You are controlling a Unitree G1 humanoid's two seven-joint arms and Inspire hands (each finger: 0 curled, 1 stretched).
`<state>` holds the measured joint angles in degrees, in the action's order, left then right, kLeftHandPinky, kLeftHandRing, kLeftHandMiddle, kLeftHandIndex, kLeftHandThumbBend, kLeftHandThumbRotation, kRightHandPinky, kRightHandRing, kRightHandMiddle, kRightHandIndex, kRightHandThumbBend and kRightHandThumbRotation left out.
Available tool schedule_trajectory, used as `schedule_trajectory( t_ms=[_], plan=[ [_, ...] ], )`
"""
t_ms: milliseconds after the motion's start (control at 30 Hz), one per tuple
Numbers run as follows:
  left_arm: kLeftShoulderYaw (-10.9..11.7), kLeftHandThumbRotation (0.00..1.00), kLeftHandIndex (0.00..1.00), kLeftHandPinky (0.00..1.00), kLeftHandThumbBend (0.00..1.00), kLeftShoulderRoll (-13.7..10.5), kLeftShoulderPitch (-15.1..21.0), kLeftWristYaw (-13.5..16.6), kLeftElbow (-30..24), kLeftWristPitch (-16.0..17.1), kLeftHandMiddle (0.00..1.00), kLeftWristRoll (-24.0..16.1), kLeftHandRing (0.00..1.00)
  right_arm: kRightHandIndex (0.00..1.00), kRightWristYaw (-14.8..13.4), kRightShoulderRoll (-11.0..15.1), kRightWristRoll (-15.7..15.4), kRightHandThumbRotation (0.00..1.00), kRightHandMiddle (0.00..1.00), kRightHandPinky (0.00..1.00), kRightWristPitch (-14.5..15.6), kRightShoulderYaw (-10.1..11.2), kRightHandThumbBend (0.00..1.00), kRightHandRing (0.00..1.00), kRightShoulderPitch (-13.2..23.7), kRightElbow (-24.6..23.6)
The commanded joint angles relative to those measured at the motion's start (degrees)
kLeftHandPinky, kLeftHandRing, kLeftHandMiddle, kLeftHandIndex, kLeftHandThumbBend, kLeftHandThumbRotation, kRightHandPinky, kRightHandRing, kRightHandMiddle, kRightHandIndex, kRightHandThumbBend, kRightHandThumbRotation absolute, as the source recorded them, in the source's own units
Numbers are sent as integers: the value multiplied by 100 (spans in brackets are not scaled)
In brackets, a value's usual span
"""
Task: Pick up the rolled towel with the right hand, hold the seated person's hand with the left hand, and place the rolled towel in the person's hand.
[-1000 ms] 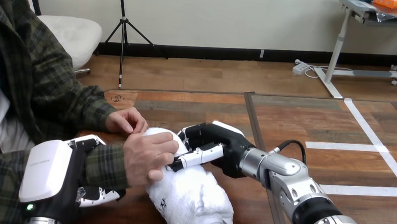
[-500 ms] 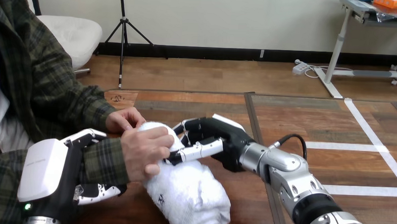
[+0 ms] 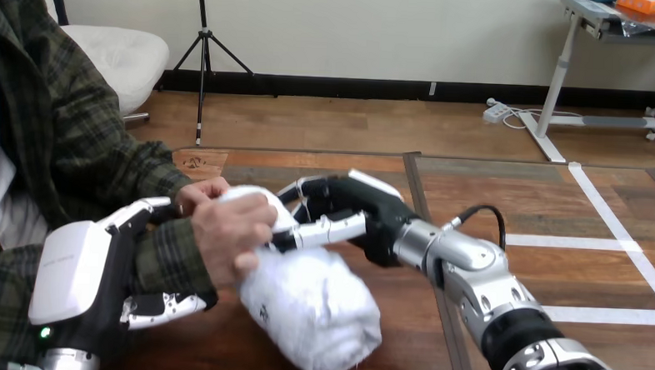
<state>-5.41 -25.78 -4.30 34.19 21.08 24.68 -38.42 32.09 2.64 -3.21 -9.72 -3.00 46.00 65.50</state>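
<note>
1. Wooden table [image 3: 208,351]: dark brown boards with a smooth, faintly glossy surface. The bare part lies near us, between the two arms.
2. Rolled towel [image 3: 310,309]: a thick white cylinder of nubby terry cloth, soft and slightly lumpy. Its long axis runs diagonally. The far end points up and to the view's left, toward the person, and the blunt, rounded near end points down and right, toward us. It sits over the table's middle, between the two robot hands. We cannot tell whether the near end touches the wood.
3. Left hand [image 3: 95,283]: a black body with a broad white back shell, at the view's lower left. Its thumb arches over the plaid sleeve and its fingers [image 3: 165,305] curl beneath it, but it is opening around the person's wrist [image 3: 167,257].
4. Right hand [image 3: 360,213]: black with white shells, on a silver forearm [image 3: 470,270] coming in from the lower right. Its fingers wrap the far part of the towel from the right and its thumb lies across the roll. We record the hand opening at the towel.
5. Person's nearer hand [image 3: 230,237]: it lies on top of the towel's far end, fingers bent over the cloth, just beside the right hand's thumb.
6. Person's farther hand [image 3: 197,193]: it sits just behind the nearer one and touches the same far end.
</note>
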Motion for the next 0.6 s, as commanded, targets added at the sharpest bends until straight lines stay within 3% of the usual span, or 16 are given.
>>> schedule_trajectory(
  t_ms=[0,200,267,567],
  plan=[
    [-29,31,78,58,100,2,391,-264,21,-104,74,102,66,64,8,-175,239,18,64,52,-456,151,89,60,1044,-538],
    [-1,37,84,63,100,-88,349,-426,-73,-244,80,40,73,65,-7,-94,295,21,64,53,-412,200,89,61,1025,-583],
    [13,43,88,68,100,-111,335,-469,-105,-302,84,9,78,65,-3,-72,303,21,65,53,-386,208,88,61,1019,-606],
    [79,51,96,81,100,-207,245,-749,-265,-561,93,-31,90,64,82,75,353,19,65,52,-318,263,84,58,931,-727]
  ],
)
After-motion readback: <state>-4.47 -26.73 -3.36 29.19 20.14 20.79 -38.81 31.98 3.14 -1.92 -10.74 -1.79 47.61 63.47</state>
